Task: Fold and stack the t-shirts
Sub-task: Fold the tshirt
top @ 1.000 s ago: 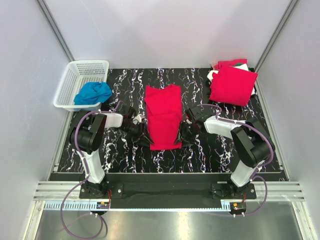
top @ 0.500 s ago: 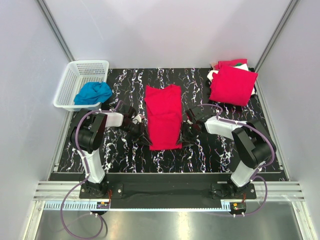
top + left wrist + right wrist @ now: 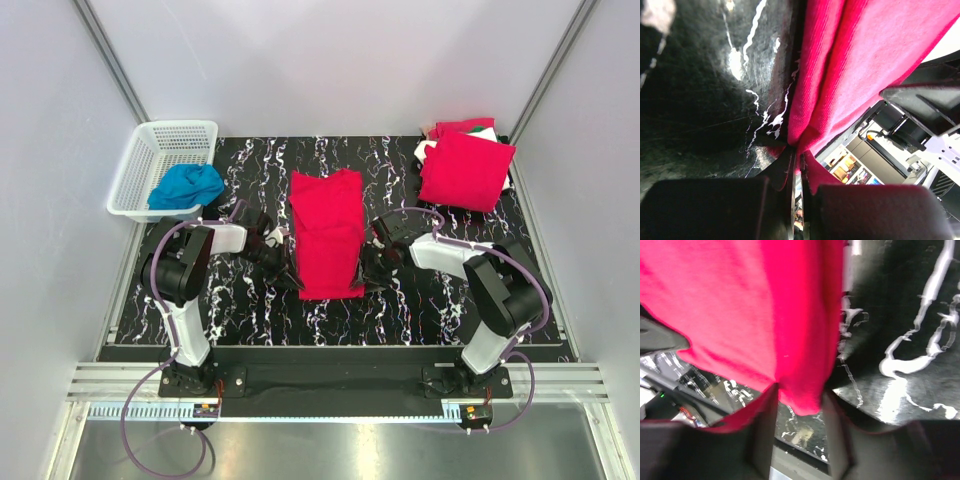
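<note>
A red t-shirt (image 3: 327, 235), folded into a long strip, lies in the middle of the black marbled table (image 3: 240, 180). My left gripper (image 3: 287, 273) is at its near left edge. In the left wrist view, that gripper (image 3: 798, 165) is shut on the shirt's edge (image 3: 840, 75). My right gripper (image 3: 369, 271) is at the near right edge. In the right wrist view, a thick fold of the shirt (image 3: 790, 330) reaches only into the top of the open gap of that gripper (image 3: 799, 405). A folded red t-shirt (image 3: 465, 170) tops a stack at the back right, with white and green (image 3: 484, 130) showing behind it.
A white basket (image 3: 140, 170) at the back left holds a blue cloth (image 3: 187, 185). Grey walls close in the table on the left, back and right. The arm bases stand at the near edge.
Both grippers have stayed in place at the shirt's sides. The shirt itself has barely moved.
</note>
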Available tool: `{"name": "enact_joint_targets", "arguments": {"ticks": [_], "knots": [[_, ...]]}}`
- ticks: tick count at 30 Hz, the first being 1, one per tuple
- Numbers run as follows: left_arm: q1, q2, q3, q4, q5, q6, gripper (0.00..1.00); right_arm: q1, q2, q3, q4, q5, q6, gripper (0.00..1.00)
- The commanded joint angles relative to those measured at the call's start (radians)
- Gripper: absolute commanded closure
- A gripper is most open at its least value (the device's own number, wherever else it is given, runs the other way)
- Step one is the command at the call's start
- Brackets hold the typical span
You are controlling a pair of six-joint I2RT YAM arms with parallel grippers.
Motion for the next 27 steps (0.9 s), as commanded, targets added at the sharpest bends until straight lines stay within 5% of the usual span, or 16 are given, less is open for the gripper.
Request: {"name": "enact_joint_targets", "arguments": {"ticks": [1, 10, 20, 24, 27], "knots": [[0.003, 0.028, 0.011, 0.026, -0.184, 0.044, 0.96, 0.003, 0.009, -0.033, -0.037, 0.091, -0.051, 0.5], [0.003, 0.036, 0.026, 0.027, -0.187, 0.035, 0.97, 0.002, 0.002, -0.036, -0.036, 0.083, -0.057, 0.53], [0.003, 0.039, 0.031, 0.026, -0.189, 0.035, 0.98, 0.0, 0.026, -0.042, 0.009, 0.068, -0.054, 0.76], [0.002, 0.039, 0.034, 0.024, -0.19, 0.036, 0.98, 0.002, 0.051, -0.036, 0.041, 0.054, -0.045, 0.99], [0.003, 0.037, 0.037, 0.024, -0.186, 0.035, 1.0, 0.002, 0.064, -0.023, 0.05, 0.04, -0.042, 1.0]]}}
